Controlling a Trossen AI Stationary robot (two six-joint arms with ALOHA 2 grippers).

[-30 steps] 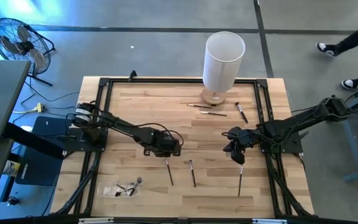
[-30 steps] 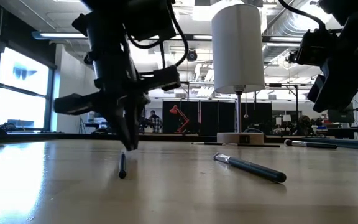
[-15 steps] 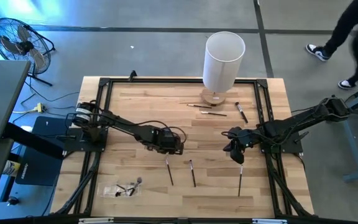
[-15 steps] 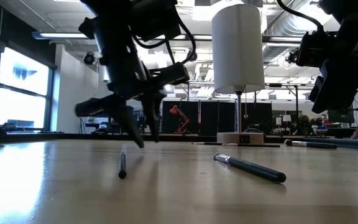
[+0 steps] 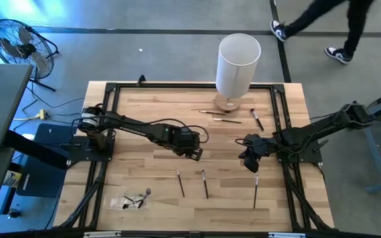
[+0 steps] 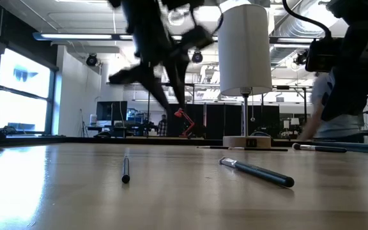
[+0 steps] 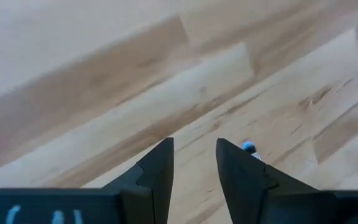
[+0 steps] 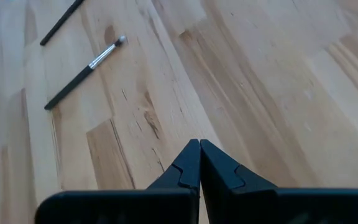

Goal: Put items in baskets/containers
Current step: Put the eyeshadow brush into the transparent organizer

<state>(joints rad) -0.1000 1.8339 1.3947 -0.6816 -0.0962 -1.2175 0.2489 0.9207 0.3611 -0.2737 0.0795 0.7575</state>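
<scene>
Three dark brushes lie near the table's front: one [image 5: 180, 182], shown close in the low view [image 6: 126, 169], a second [image 5: 204, 184] and a third [image 5: 255, 190]. Three more [image 5: 227, 120] lie flat by the far edge. The see-through bag [image 5: 132, 200] lies flat at the front left with dark items in it. My left gripper [image 5: 194, 153] hangs open and empty above the table's middle [image 6: 171, 105], clear of the wood [image 7: 194, 149]. My right gripper [image 5: 252, 165] is shut and empty [image 8: 199, 146] at the right.
A tall white cylinder [image 5: 238, 66] stands on a round wooden base at the far edge. A black frame [image 5: 111, 89] runs around the tabletop. A person walks on the floor beyond the far right corner. Bare wood lies between the two grippers.
My left gripper has opened at the far end of the leftmost front brush. It has then risen well clear of the table, shifted toward the right edge and rolled about its own line. The brush lies where it was. My right gripper has stayed shut in place.
</scene>
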